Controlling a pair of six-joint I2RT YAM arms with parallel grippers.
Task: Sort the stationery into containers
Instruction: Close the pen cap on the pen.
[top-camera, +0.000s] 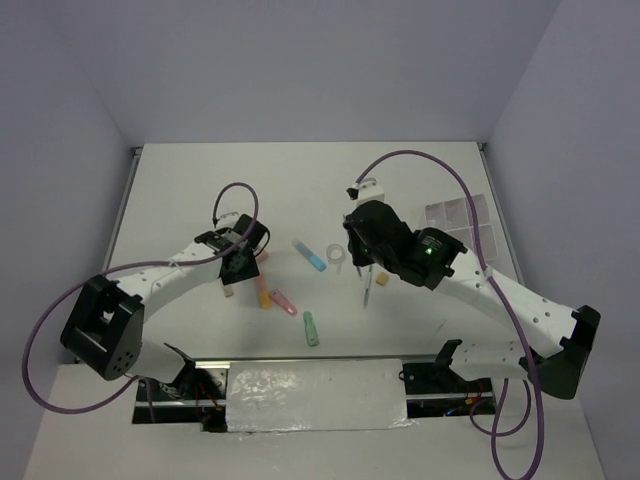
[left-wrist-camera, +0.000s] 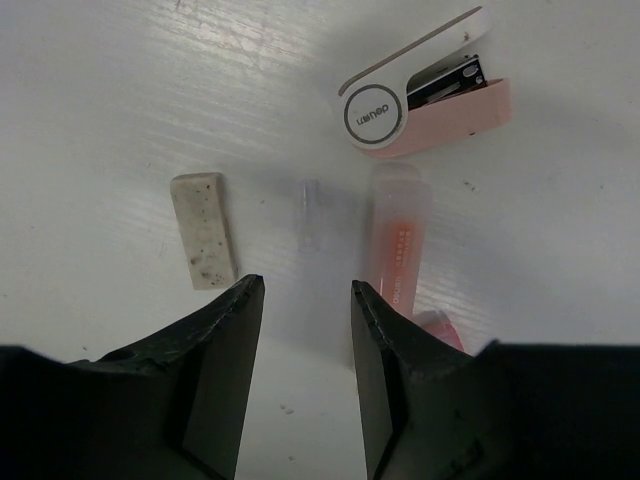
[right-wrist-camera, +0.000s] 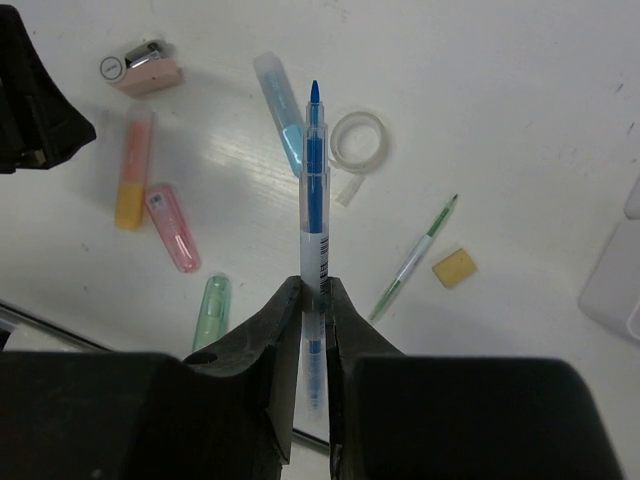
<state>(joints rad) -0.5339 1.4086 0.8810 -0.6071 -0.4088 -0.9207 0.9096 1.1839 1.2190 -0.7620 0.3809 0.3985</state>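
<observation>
While the right gripper (right-wrist-camera: 316, 300) clamps a blue pen (right-wrist-camera: 314, 190) between narrow fingers, pen pointing out ahead, clear tape ring (right-wrist-camera: 360, 138) just right of its tip, white tray (top-camera: 458, 212) off to the right, left gripper (left-wrist-camera: 305, 290) parted and empty, tan eraser (left-wrist-camera: 203, 230) ahead-left, orange marker (left-wrist-camera: 395, 240) ahead-right, pink stapler (left-wrist-camera: 425, 95) beyond

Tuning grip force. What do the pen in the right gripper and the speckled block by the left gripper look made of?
Pen: clear, glossy hard plastic; the blue core shows through the barrel. Block: probably rubber, an eraser; matte off-white face with dark specks, no shine.
</observation>
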